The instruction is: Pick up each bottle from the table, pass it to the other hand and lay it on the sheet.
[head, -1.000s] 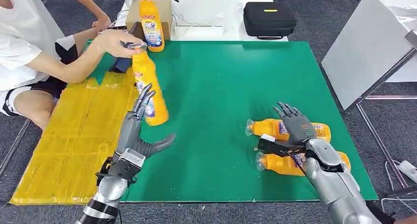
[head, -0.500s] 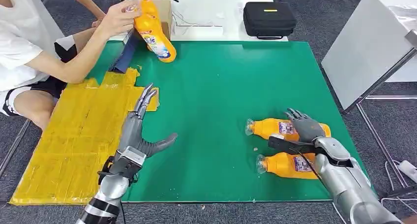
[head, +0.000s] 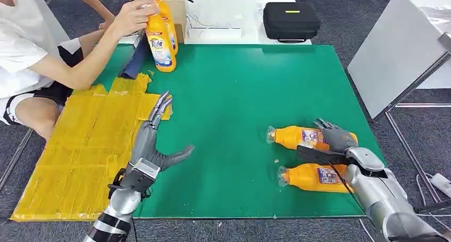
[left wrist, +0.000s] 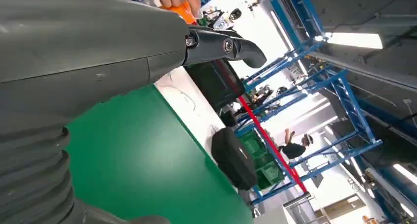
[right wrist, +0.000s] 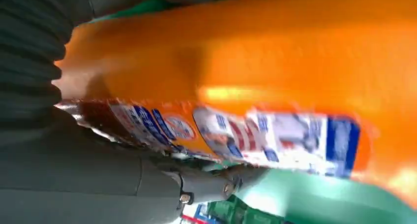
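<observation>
The green table (head: 239,93) carries the yellow sheet (head: 80,146) along its left edge. Two orange bottles (head: 314,177) lie near the right edge; the right hand (head: 335,141) rests on the farther bottle (head: 292,137), grasp unclear. The left hand (head: 154,141) is spread, empty

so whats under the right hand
The right hand lies over the label end of the farther lying orange bottle on the green mat. The bottle's base is partly hidden, and a firm grip cannot be confirmed.
</observation>
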Robot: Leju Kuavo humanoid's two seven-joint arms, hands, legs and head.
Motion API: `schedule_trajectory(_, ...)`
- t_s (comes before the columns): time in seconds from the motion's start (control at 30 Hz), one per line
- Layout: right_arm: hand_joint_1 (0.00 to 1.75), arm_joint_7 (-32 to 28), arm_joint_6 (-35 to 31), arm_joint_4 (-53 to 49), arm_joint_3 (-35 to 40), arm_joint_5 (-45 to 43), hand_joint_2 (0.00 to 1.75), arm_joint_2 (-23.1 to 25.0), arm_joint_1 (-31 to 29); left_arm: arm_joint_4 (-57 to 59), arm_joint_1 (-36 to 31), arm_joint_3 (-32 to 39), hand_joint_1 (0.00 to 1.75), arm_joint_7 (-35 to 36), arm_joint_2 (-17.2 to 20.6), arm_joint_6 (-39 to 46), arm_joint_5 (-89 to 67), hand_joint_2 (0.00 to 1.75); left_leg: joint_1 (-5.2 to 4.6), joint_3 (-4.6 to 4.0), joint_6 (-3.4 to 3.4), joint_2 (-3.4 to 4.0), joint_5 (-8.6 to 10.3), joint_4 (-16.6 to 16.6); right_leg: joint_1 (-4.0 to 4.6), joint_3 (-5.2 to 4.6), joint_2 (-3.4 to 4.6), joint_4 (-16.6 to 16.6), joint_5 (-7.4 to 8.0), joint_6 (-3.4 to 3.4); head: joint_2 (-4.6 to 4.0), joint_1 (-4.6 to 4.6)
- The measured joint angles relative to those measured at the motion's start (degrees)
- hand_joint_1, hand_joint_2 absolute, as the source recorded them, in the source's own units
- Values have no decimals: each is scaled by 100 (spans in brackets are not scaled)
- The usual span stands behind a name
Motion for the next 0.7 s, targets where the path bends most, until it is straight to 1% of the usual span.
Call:
schedule_trajectory(0.03, 175, 0, -11, 18, 7, -2, 175, -2, -7, 2, 0, 0, 0, 0, 0, 0, 18, 175, 0, 0, 4, -1, 3, 0, 0, 0, 0, 0, 0, 0, 0, 0)
schedule_trajectory(0.33, 175, 28, -335, 88, 20, -74, 175, 63, -29, 15, 0, -2, 0, -2, 0, 2, 26, 175, 0, 0, 4, 2, 3, 0, 0, 1, 0, 1, 1, 1, 0, 0)
schedule_trajectory(0.5, 175, 114, -682, 77, -74, -114, 175, 216, 25, 15, 4, -4, 0, 2, -9, 2, 22, 175, 0, 0, 4, 3, 2, 0, 1, 0, 1, 1, 1, 1, 0, 0)
schedule_trajectory(0.63, 175, 129, -717, 75, -116, -120, 175, 293, 31, 15, 5, -4, 0, 4, -11, 2, 15, 175, 1, -1, 3, 2, 3, 0, 1, 0, 0, 1, 1, 1, 0, 0)
schedule_trajectory(0.7, 175, 127, -973, 0, -186, -155, 175, 339, 100, 15, 6, -4, 0, 29, -11, -61, 22, 175, 0, -2, 3, 1, 2, 0, 1, 1, 0, 2, 1, 1, 0, 2)
